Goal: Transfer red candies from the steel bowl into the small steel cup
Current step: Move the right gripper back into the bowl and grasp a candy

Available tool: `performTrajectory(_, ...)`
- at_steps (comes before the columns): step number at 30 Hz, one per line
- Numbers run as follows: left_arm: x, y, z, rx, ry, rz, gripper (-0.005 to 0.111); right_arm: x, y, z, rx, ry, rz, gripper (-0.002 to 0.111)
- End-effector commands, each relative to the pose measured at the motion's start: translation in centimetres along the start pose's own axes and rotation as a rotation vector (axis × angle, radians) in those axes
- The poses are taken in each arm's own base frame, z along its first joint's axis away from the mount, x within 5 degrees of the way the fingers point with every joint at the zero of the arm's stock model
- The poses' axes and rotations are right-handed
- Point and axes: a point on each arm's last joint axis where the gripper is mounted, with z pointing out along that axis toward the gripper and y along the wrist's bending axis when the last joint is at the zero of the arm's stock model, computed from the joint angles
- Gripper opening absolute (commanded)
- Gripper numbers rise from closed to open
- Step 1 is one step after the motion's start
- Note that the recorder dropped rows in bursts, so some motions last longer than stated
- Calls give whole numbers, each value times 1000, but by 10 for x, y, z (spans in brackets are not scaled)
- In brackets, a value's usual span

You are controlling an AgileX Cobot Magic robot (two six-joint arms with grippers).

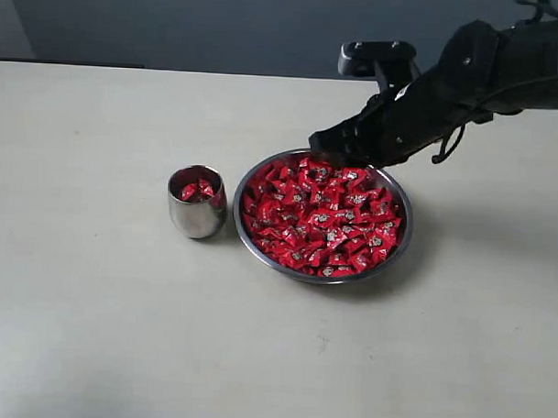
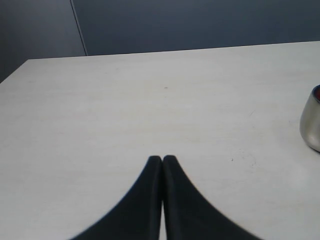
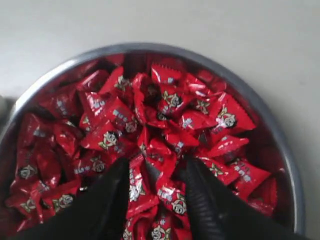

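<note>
The left gripper (image 2: 162, 160) is clenched, its two black fingers pressed together with nothing between them, high over the pale table (image 1: 91, 331). In the exterior view the small steel cup (image 1: 197, 202) stands upright left of centre, with a few red wrappers inside it. Just beside it on the right, the steel bowl (image 1: 324, 278) sits at mid-frame, heaped with the red candies (image 1: 324, 220). From the upper right a black arm (image 1: 485, 74) reaches in. The right gripper (image 1: 323, 142) hangs at the bowl's far rim, released, its jaws spread over the heap. Whether its tips touch a candy cannot be told.
</note>
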Motion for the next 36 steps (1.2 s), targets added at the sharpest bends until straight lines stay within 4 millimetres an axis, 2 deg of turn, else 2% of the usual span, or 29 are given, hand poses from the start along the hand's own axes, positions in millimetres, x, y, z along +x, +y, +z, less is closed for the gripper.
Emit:
performTrajectory(1,0,0,0,-3,-12,-1,0,-1,-5,21,-15,83,14,37)
performTrajectory(4,0,0,0,-3,-12,-1,0,-9,-5,33,-29,116,12,37)
performTrajectory(11,0,0,0,-3,-12,-1,0,-26,-6,48,-22,153,-22,37)
performTrajectory(18,0,0,0,-3,-12,-1,0,-21,-12,61,12,239,-74,37)
performTrajectory(36,0,0,0,-3,-12,-1,0,-14,-10,65,-31,296,-71,37)
